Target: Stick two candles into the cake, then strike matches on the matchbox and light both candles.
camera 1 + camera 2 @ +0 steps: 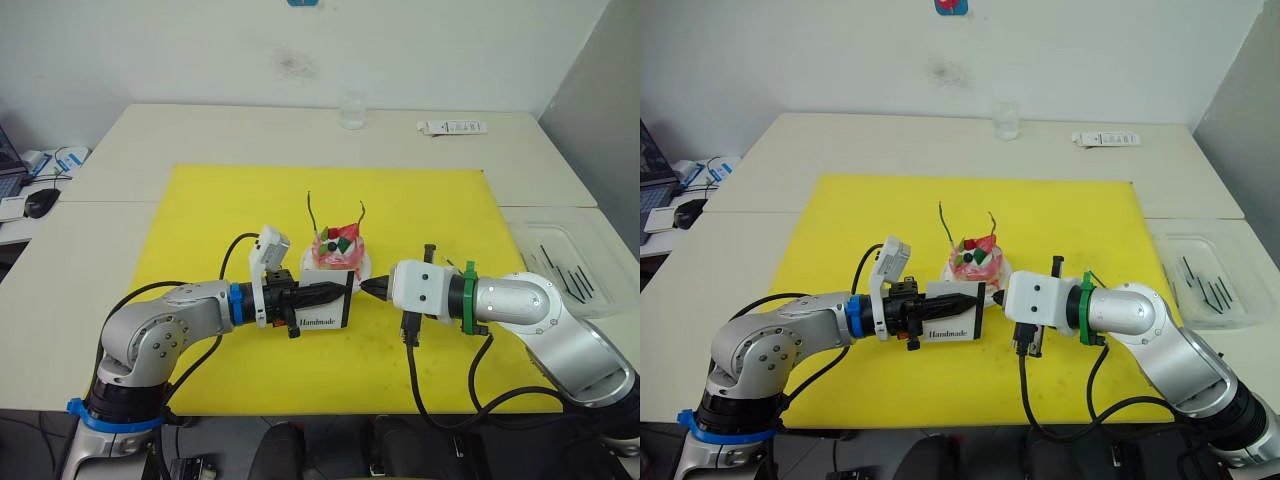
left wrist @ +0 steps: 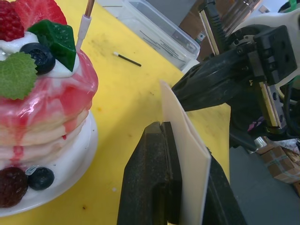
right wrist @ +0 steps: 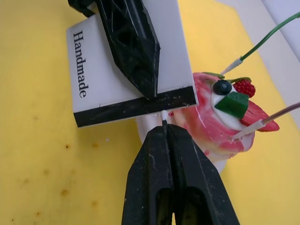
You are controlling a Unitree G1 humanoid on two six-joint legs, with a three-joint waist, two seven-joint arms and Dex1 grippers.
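White wall (image 1: 200, 50), pale tables (image 1: 180, 130)

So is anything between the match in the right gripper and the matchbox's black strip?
Nothing visible. The right gripper holds the match tip right at the black strip of the matchbox, which the left gripper clamps.

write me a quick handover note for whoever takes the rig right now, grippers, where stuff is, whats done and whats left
Left gripper: shut on the matchbox, held upright just in front of the cake.
Right gripper: shut on a match, its tip at the box's black strip.
Done: both candles stand in the cake, green candle and pinkish candle; neither shows a flame.
Spare matches lie in the clear tray on the robot's right; one loose match lies on the yellow mat.
Left: strike the match, light both candles.
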